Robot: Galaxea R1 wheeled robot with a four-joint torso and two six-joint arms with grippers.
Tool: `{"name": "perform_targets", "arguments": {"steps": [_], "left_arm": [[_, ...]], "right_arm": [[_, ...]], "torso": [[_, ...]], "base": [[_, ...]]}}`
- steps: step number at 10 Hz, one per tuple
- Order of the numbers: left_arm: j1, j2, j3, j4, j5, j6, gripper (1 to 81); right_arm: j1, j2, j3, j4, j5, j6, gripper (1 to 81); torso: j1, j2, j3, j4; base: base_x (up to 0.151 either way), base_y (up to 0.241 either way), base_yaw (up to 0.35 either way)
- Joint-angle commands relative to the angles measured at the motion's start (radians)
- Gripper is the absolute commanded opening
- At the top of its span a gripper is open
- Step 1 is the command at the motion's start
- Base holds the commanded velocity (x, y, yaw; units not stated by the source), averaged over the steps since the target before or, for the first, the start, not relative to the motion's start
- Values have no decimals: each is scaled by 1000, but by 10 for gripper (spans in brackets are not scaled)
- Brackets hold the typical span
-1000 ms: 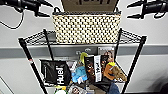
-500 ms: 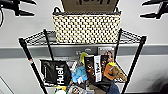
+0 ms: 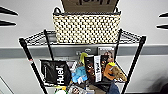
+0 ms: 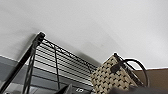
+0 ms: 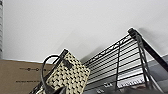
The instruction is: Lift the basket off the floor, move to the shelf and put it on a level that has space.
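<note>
Cream woven basket (image 3: 86,28) is sitting on the black wire rack's (image 3: 136,56) top tier (image 3: 37,38), a cardboard box (image 3: 88,5) inside it. Both arms' dark jaws are showing spread at the head view's edges, well apart from the handles; the robot should be backing straight away.

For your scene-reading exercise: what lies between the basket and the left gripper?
In the head view, nothing but plain pale wall lies between the basket on the shelf's top level and the open left gripper.
</note>
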Motion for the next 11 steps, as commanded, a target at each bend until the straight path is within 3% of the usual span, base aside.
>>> {"name": "perform_targets", "arguments": {"steps": [1,8,11], "left_arm": [[-60,-47,16,90,58,-6,811],[229,-176,19,191,35,11,811],[365,-205,19,202,-33,38,811]], "right_arm": [[50,-41,12,-52,-65,-2,811],[-238,-90,-45,-158,-72,-7,811],[-368,-103,-59,-188,-59,-14,811]], "torso": [[0,0,0,0],[0,0,0,0],[-1,0,0,0]], "base": [[0,0,0],[0,0,0],[0,0,0]]}}
